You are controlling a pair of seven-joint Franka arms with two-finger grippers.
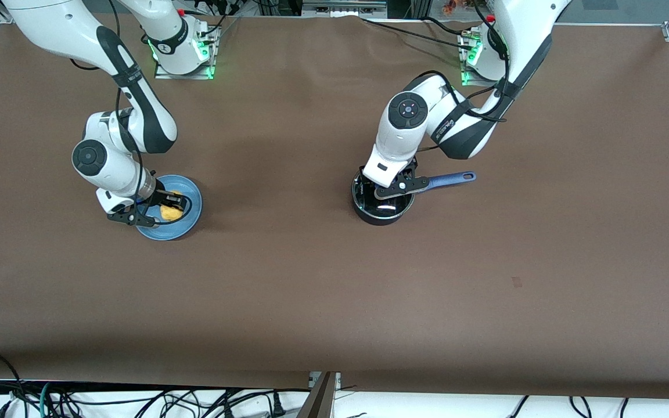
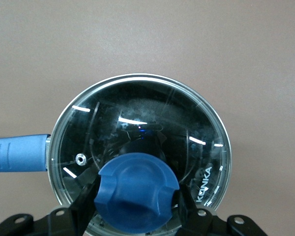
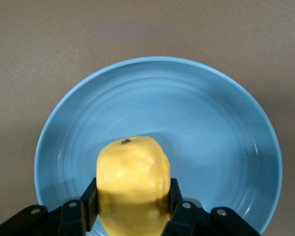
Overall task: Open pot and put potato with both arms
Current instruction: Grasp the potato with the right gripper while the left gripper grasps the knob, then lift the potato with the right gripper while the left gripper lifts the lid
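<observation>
You are looking at a brown worktop [image 1: 323,278] with both arms down over it. Take the pot [image 1: 382,204] as your landmark: it sits on the worktop toward the left arm's end, its blue handle [image 1: 449,179] pointing farther toward that end. Its glass lid [image 2: 137,147] lies flat on the rim, so the pot is not yet open.

Well apart from the pot, toward the right arm's end, you have the light-blue plate [image 1: 186,226] lying flat on the worktop.

Your left hand [image 1: 395,188] is directly over the pot, its two fingers [image 2: 86,201] closing in on either side of the lid's blue knob [image 2: 137,194], not yet gripping it.

Your right hand [image 1: 163,210] is over the plate, far from the pot. Its fingers [image 3: 91,201] are drawn in against the two sides of the potato [image 3: 132,184], which they hold just above the plate's middle; whether it touches the plate, you cannot tell.
</observation>
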